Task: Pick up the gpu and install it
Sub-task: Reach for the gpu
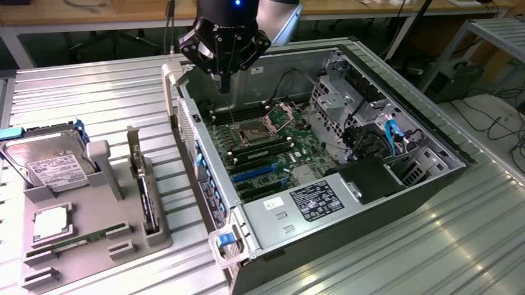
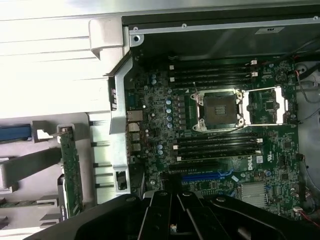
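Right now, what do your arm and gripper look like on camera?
The gripper is black: a round, faceted housing that narrows toward its tip, with a small blue light glowing at its top. The arm segment behind it is pale silver-grey.

Gpu point(image 1: 147, 198) point(image 2: 70, 172): green card, upright on long edge in slot of grey holder point(image 1: 98, 246), exterior view's left, near open case point(image 1: 184, 132), untouched.

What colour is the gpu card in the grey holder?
Green circuit board. The gpu shows best in the wrist view, standing on edge.
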Controlling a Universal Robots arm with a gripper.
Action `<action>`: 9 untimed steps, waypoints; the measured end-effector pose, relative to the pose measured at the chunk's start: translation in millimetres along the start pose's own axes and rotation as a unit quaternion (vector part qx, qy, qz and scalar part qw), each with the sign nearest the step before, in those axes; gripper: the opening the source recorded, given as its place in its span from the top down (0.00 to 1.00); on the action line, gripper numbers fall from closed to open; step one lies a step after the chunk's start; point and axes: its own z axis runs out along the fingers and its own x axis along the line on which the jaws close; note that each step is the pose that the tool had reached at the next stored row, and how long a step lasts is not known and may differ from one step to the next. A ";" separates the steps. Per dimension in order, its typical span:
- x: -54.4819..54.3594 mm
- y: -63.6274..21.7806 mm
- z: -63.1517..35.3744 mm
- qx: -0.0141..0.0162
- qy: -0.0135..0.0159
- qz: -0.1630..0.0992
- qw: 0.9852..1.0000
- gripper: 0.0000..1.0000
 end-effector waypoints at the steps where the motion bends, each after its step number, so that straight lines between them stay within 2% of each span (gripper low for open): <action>1: 1.8 -0.1 -0.1 0.000 0.000 0.000 1.000 0.89; 9: 15.5 -2.0 -0.5 0.000 0.000 0.000 1.000 0.89</action>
